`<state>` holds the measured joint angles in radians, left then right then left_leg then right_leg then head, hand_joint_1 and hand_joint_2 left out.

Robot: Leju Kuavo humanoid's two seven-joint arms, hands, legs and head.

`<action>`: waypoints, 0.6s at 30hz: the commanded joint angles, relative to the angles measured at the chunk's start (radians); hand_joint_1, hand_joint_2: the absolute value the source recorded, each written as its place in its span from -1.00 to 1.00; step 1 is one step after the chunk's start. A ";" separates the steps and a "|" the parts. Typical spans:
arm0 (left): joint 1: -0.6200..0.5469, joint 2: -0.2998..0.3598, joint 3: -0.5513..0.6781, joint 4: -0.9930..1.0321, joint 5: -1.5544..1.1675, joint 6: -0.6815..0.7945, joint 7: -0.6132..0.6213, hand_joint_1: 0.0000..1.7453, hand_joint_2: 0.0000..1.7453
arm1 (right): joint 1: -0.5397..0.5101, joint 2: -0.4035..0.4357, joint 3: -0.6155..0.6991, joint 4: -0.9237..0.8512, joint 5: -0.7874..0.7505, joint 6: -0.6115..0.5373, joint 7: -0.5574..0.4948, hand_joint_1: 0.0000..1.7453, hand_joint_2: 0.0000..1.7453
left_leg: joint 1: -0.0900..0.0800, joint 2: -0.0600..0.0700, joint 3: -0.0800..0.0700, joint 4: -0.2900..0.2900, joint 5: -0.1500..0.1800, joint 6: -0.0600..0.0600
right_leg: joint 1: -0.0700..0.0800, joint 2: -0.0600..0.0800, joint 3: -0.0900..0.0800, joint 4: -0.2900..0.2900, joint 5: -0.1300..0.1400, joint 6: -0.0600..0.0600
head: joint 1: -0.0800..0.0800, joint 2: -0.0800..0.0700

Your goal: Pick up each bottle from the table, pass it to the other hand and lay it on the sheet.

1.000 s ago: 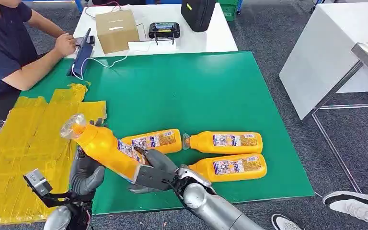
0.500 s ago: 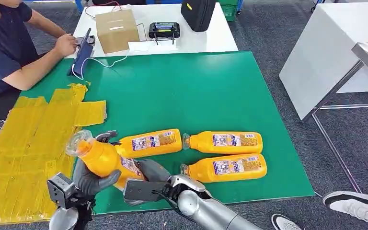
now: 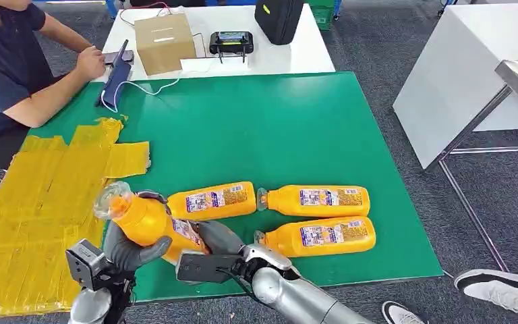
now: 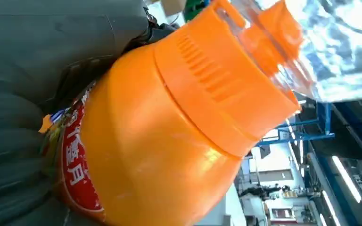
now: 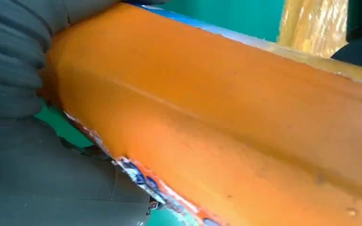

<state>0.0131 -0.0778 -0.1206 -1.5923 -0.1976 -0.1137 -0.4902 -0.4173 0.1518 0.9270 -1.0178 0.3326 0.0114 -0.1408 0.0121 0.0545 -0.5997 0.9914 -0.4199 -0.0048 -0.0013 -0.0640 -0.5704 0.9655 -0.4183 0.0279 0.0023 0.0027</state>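
An orange bottle (image 3: pixel 145 219) with a clear cap is held tilted above the near left of the green table (image 3: pixel 256 128), cap toward the yellow sheet (image 3: pixel 40 202). My left hand (image 3: pixel 129 248) wraps its upper body from below; up close the orange bottle (image 4: pixel 169 117) lies against my left hand (image 4: pixel 37 70). My right hand (image 3: pixel 214 241) grips its base end, and the right wrist view shows the bottle (image 5: pixel 240 117) pressed into that right hand (image 5: pixel 23 141). Three more orange bottles lie on the green: one (image 3: pixel 212 200) behind the hands, two (image 3: pixel 317 200) (image 3: pixel 324 235) to the right.
A person (image 3: pixel 13 67) sits at the far left by a blue device (image 3: pixel 116 81). A cardboard box (image 3: pixel 164 42), a controller (image 3: pixel 231 42) and a black bag (image 3: pixel 278 19) stand on the white table behind. Another white table (image 3: pixel 458 74) is at the right.
The held bottle came down and toward me from where it was a second ago, and my left hand closed around it. Little has moved in the last half second.
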 commanded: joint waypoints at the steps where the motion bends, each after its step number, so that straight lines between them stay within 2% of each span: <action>1: -0.127 0.050 0.084 -0.019 -0.188 0.177 0.028 1.00 1.00 | -0.029 -0.085 -0.115 -0.118 0.042 -0.062 0.010 -1.00 1.00 | 0.000 -0.005 0.000 0.000 0.000 0.000 | 0.000 0.000 0.001 0.000 -0.001 0.000 | 0.000 0.000; 4: -0.206 0.077 0.137 -0.026 -0.405 0.339 0.054 1.00 1.00 | -0.024 -0.098 -0.191 -0.227 0.098 -0.093 -0.016 -1.00 1.00 | 0.000 -0.008 -0.002 0.002 0.001 0.001 | 0.000 -0.001 0.000 0.002 -0.001 0.000 | 0.000 0.000; 6: -0.260 0.072 0.152 -0.017 -0.833 0.607 0.131 1.00 1.00 | -0.028 -0.095 -0.227 -0.275 0.155 -0.101 -0.025 -1.00 1.00 | 0.000 -0.013 0.000 0.004 0.000 0.001 | -0.001 0.002 0.002 0.006 -0.004 -0.001 | 0.000 0.000; 7: -0.276 0.051 0.159 -0.009 -1.057 0.726 0.191 1.00 1.00 | -0.057 -0.096 -0.226 -0.261 0.194 -0.099 -0.024 -1.00 1.00 | 0.000 -0.007 -0.003 0.003 0.001 0.001 | 0.000 0.000 -0.002 0.004 -0.001 0.000 | 0.000 0.000; 8: -0.277 0.048 0.153 -0.009 -1.062 0.727 0.201 1.00 1.00 | -0.063 -0.092 -0.229 -0.255 0.195 -0.097 -0.025 -1.00 1.00 | 0.000 -0.010 -0.003 0.004 0.001 0.001 | 0.000 0.000 -0.002 0.006 -0.002 -0.001 | 0.001 0.000; 11: -0.267 0.048 0.135 -0.007 -1.076 0.738 0.219 1.00 1.00 | -0.068 -0.084 -0.233 -0.234 0.198 -0.093 -0.028 -1.00 1.00 | -0.001 -0.005 -0.002 0.001 0.003 0.000 | -0.001 0.001 -0.002 0.003 0.000 0.000 | 0.000 0.000; 15: -0.262 0.051 0.133 -0.005 -1.077 0.743 0.222 1.00 1.00 | -0.064 -0.084 -0.230 -0.231 0.201 -0.095 -0.032 -1.00 1.00 | 0.000 -0.009 -0.002 0.001 0.003 0.001 | -0.001 -0.003 0.000 0.003 0.000 0.000 | 0.000 0.000; 16: -0.262 0.057 0.131 0.000 -1.094 0.759 0.227 1.00 1.00 | -0.061 -0.085 -0.230 -0.230 0.202 -0.096 -0.033 -1.00 -1.00 | 0.000 -0.009 -0.002 0.002 0.003 0.002 | -0.001 -0.001 0.000 0.004 0.000 0.000 | 0.000 0.000; 18: -0.274 0.066 0.139 0.066 -1.255 0.812 0.309 1.00 1.00 | -0.089 -0.078 -0.238 -0.179 0.177 -0.077 -0.024 -1.00 -1.00 | -0.001 -0.009 -0.001 0.000 0.003 0.001 | -0.001 -0.002 0.000 0.003 -0.001 0.000 | 0.000 0.000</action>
<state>-0.1994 -0.0309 -0.0023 -1.6323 -1.3220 0.6279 -0.2705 -0.4460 0.0942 0.7103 -1.2471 0.5329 -0.0855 -0.1698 0.0112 0.0504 -0.6038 0.9919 -0.4159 -0.0040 -0.0014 -0.0697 -0.5735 0.9679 -0.4170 0.0282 0.0023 0.0027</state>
